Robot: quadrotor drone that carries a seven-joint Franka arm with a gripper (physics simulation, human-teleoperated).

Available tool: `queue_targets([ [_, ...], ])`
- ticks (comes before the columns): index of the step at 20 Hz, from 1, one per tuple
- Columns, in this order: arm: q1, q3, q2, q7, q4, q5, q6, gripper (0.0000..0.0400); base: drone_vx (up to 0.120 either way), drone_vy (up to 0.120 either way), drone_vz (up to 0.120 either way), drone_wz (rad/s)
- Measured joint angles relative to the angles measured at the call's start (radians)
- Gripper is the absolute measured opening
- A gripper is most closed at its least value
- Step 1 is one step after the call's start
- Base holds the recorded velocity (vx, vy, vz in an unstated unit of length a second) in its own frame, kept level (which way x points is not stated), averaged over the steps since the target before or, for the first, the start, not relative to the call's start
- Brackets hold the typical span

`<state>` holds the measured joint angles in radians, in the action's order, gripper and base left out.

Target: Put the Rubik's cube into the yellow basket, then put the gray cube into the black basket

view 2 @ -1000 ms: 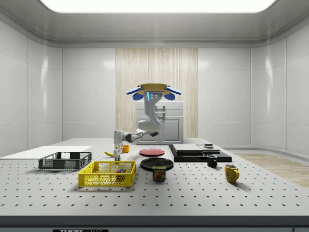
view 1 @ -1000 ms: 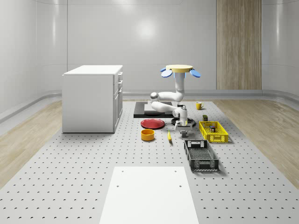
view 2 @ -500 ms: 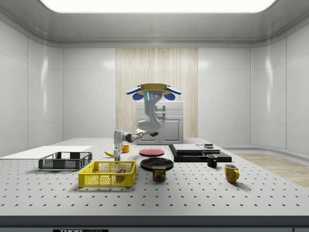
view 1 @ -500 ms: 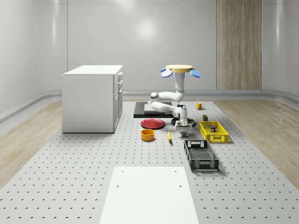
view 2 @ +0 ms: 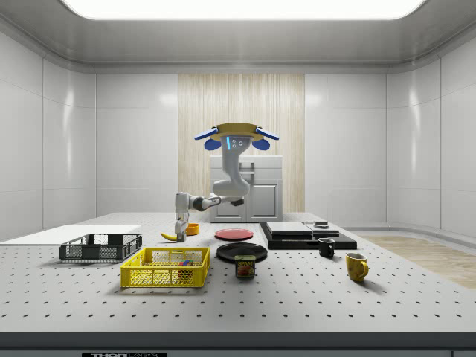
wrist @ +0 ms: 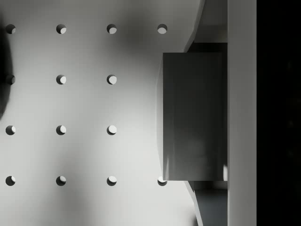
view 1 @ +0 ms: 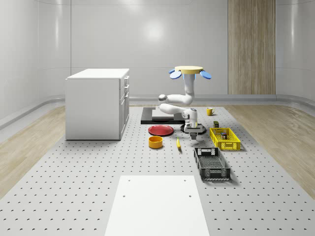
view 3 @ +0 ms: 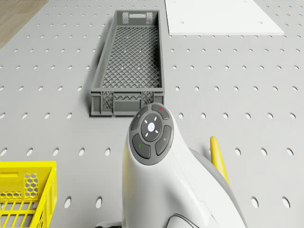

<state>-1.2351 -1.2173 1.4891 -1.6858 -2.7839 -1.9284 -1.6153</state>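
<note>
The arm has gone up a little since a moment ago, and the drone has risen a bit too. The gripper was low at the table; now it hangs above it, just on the far side of the black basket.

In the wrist view the gray cube sits right between the jaws, off the table. I think the jaws are pinching it.

The Rubik's cube lies in the yellow basket, to the whole-scene view's right of the gripper. So the first job looks done. What is left is to carry the gray cube over the black basket and let go.

The drone hovers over the far part of the table. The table is big and gray, with rows of small holes. A white sheet lies at its near end. A white cabinet stands on the whole-scene view's left. The room has pale walls and one wooden panel.
</note>
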Motion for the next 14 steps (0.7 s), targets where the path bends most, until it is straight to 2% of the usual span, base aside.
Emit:
queue_targets([
  [2,0.001,-0.011,0.001,0.000,-0.003,0.010,0.004,0.0250,0.000,0.000,0.120,0.000],
  [5,0.002,-0.020,0.002,-0.001,-0.006,0.020,0.007,0.0250,0.013,0.000,0.013,0.000],
  [9,0.003,-0.027,0.004,-0.002,-0.008,0.026,0.008,0.0250,0.120,0.000,0.010,0.000],
  [12,0.002,-0.029,0.005,-0.002,-0.009,0.029,0.007,0.0250,0.120,0.000,0.120,0.000],
  [14,0.002,-0.030,0.006,-0.002,-0.009,0.030,0.007,0.0250,0.120,0.000,0.020,0.000],
])
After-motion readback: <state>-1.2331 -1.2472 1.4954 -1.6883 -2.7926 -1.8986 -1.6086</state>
